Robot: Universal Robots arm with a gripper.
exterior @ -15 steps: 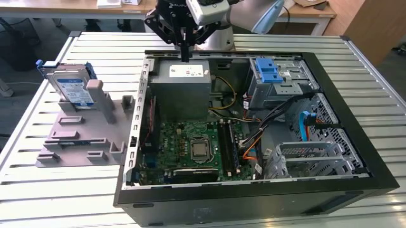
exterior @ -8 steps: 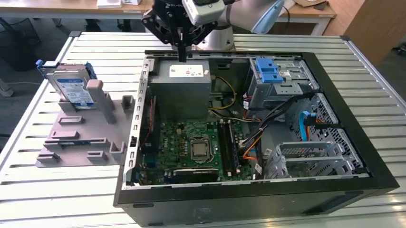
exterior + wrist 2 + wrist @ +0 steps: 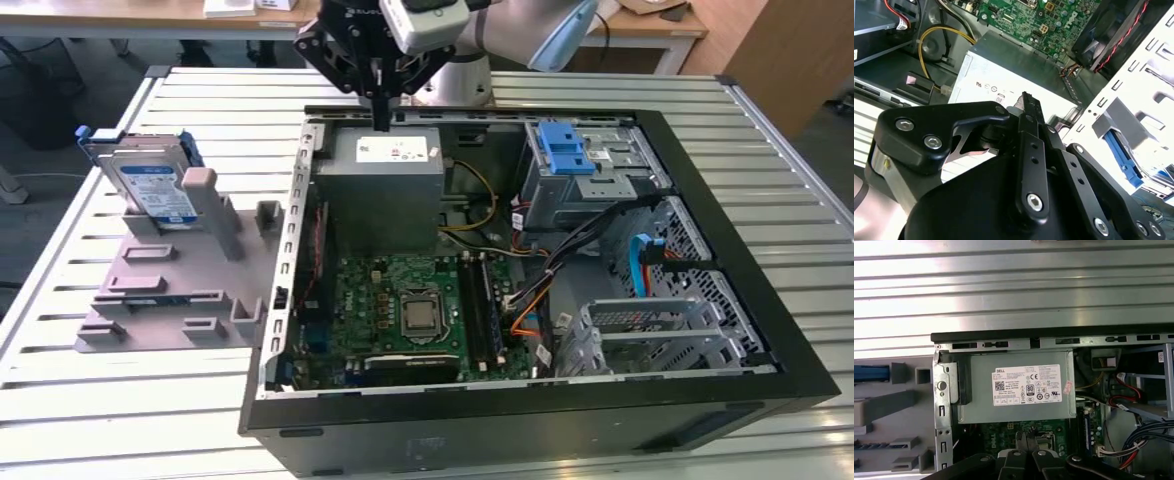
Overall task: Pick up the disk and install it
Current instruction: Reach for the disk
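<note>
The disk [image 3: 151, 186], a silver drive with a blue-and-white label in a blue carrier, stands upright in a grey holder [image 3: 171, 292] at the exterior view's left, outside the computer case. My gripper [image 3: 383, 122] hangs well to its right, over the back edge of the case just above the grey power-supply box [image 3: 387, 190]. In both wrist views the black fingers [image 3: 1026, 441] [image 3: 1027, 102] are pressed together with nothing between them, and the power supply's white sticker [image 3: 1026, 386] lies right beneath them. A blue edge of the carrier [image 3: 871, 372] shows beside the holder in the first wrist view.
The open black computer case [image 3: 747, 300] lies on a slatted metal table [image 3: 174, 420]. Inside are the motherboard [image 3: 416, 305], a grey drive cage topped by a blue bracket [image 3: 574, 148], loose cables [image 3: 534, 270] and a perforated metal cage [image 3: 657, 335].
</note>
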